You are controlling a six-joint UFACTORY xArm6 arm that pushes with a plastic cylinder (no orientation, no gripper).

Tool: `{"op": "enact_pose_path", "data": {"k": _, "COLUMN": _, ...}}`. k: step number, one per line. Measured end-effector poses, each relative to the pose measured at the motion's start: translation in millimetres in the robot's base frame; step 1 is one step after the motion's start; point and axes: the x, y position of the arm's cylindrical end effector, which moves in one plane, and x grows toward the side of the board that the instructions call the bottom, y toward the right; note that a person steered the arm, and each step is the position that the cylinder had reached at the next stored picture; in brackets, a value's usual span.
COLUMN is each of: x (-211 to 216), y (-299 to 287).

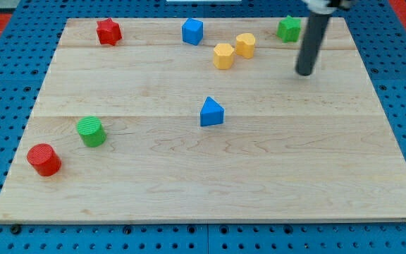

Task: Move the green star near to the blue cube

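The green star (288,28) lies near the board's top right edge. The blue cube (192,31) sits near the top edge at the middle, well to the star's left. My tip (305,73) rests on the board below and slightly right of the green star, apart from it. The dark rod rises from the tip toward the view's top.
Two yellow blocks (223,55) (245,44) lie between the cube and the star, a little lower. A red star (108,32) is at the top left. A blue triangle (211,112) is at the centre. A green cylinder (91,131) and a red cylinder (44,159) are at the left.
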Motion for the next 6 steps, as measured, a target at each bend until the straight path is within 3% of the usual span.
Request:
{"op": "enact_pose_path", "data": {"k": 1, "x": -42.0, "y": 23.8}}
{"op": "enact_pose_path", "data": {"k": 3, "x": -106.9, "y": 11.9}}
{"op": "enact_pose_path", "data": {"k": 4, "x": -109.7, "y": -13.1}}
{"op": "enact_pose_path", "data": {"k": 6, "x": -107.4, "y": -127.3}}
